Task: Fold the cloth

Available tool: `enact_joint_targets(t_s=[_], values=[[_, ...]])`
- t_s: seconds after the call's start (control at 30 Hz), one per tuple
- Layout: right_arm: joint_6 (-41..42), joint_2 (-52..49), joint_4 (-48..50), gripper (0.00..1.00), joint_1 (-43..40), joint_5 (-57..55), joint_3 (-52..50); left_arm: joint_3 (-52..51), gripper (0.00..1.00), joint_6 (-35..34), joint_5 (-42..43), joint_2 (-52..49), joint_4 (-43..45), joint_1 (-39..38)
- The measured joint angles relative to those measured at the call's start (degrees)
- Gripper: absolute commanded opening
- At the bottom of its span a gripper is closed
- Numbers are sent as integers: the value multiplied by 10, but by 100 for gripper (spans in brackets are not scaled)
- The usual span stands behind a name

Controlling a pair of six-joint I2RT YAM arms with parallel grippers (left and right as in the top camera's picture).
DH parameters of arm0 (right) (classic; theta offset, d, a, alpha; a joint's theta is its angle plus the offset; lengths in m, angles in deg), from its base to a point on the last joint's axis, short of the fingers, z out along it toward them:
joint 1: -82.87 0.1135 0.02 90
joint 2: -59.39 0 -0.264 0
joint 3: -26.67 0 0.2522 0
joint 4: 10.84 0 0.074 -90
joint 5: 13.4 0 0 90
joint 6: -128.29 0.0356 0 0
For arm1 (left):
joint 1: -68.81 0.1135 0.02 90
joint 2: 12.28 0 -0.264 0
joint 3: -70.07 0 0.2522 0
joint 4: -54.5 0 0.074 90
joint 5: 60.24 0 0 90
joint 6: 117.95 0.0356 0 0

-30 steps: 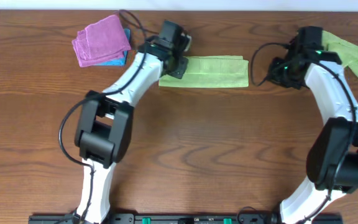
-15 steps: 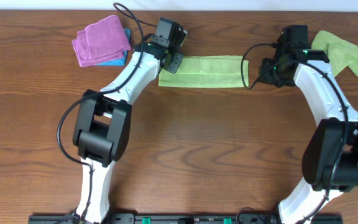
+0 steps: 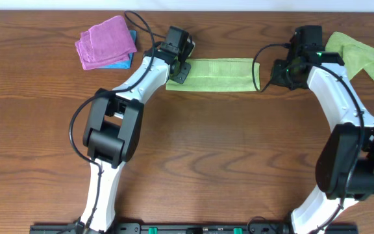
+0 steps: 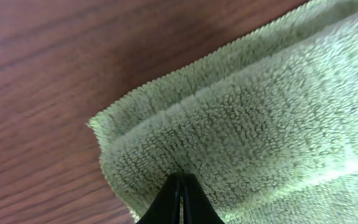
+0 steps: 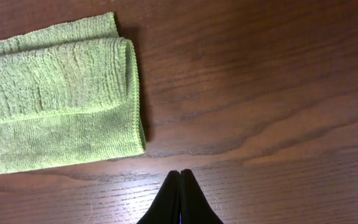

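The cloth (image 3: 216, 75) lies on the wooden table (image 3: 193, 149) as a long lime-green strip folded lengthwise. The left wrist view shows its layered left end (image 4: 260, 106). My left gripper (image 3: 179, 70) is shut, its tips (image 4: 180, 175) resting over that left end with no fabric visibly pinched. In the right wrist view the cloth's folded right end (image 5: 48, 106) sits up and to the left. My right gripper (image 3: 266, 82) hangs just off that end, jaws together over bare wood (image 5: 180, 172), holding nothing.
A folded purple cloth (image 3: 106, 42) sits on a blue one (image 3: 127, 62) at the back left. Another lime-green cloth (image 3: 362, 55) lies crumpled at the back right, behind the right arm. The table's far edge runs just behind all three.
The right arm has shifted slightly left, its gripper still near the cloth's right end. The left arm's elbow shifted a little right while its gripper stayed at the left end. The cloth has not moved.
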Motion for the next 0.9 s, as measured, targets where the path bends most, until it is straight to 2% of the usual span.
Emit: enact_joint_targets(t_s=[0.03,0.13,0.23,0.7,0.9], values=[[1,0,2,41,-2,0,0,0,5,0,0,-1,0,0],[0,0,13,65,-7,0,0,0,6,0,0,-2,0,0],[2,-2,34,77,-17,23,0,0,6,0,0,-2,-1,0],[28,-116,75,81,-59,254,0,0,6,0,0,-2,-1,0],[35,-125,97,82,-59,301,0,0,6,0,0,-2,-1,0]])
